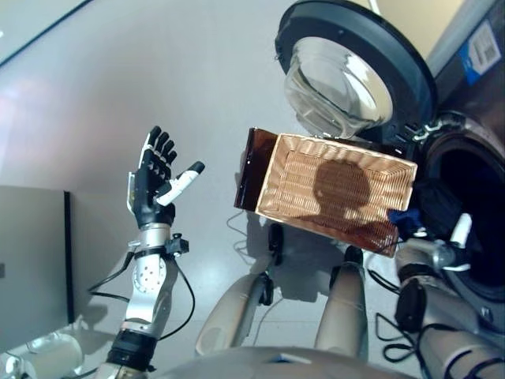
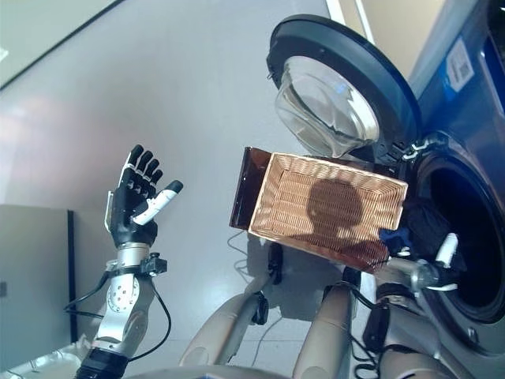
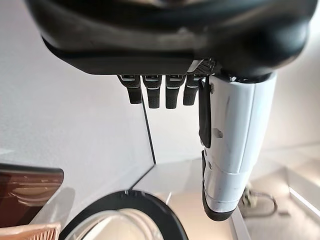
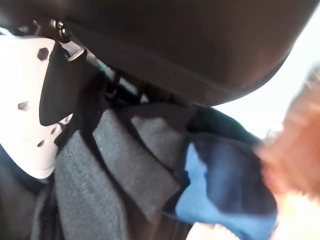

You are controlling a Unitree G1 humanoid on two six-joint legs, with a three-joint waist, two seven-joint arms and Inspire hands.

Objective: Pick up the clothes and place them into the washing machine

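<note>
Clothes [image 4: 150, 185] gripped by right hand [image 2: 430, 268] at drum rim; left hand [image 1: 154, 181] open.

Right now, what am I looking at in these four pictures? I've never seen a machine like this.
It is a humanoid robot doing laundry. Two pictures come from cameras in its head, looking down; two come from its wrists. On a small brown table stands an empty wicker basket beside a washing machine with its round door swung open. The left hand is raised, open and empty. The right hand is at the drum opening, and its wrist camera shows dark grey and blue clothes bunched against it.
</note>
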